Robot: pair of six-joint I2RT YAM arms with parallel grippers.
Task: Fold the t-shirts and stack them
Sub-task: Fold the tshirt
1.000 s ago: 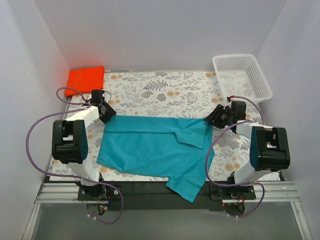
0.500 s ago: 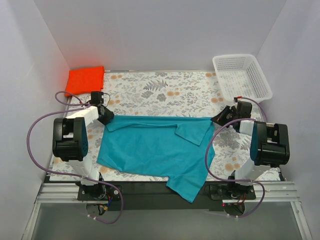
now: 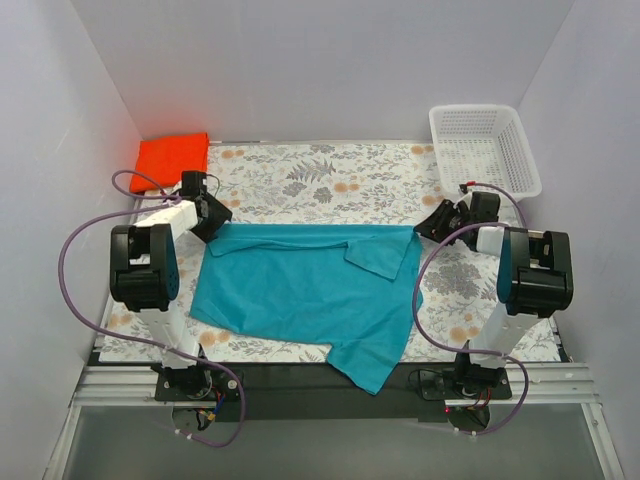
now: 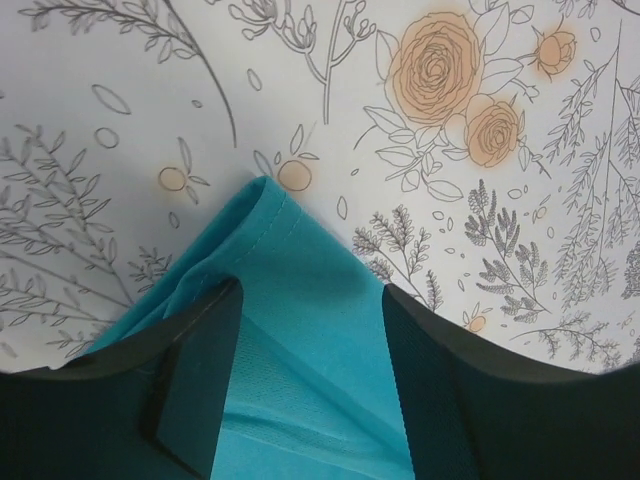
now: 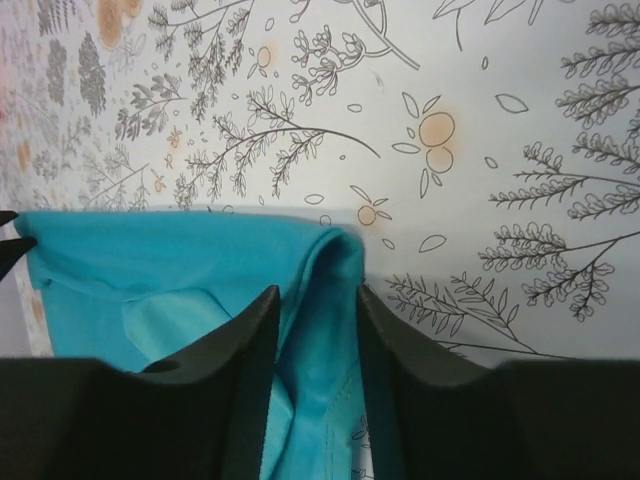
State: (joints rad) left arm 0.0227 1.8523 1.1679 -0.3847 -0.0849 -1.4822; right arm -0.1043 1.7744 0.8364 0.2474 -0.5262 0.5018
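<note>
at teal shirt (image 3: 300,290) far corners, arms low; left fingers (image 4: 190,390), right fingers (image 5: 235,380) spread astride it

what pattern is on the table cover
Floral table cover: grey leaves, orange roses on white; left wrist view.
</note>
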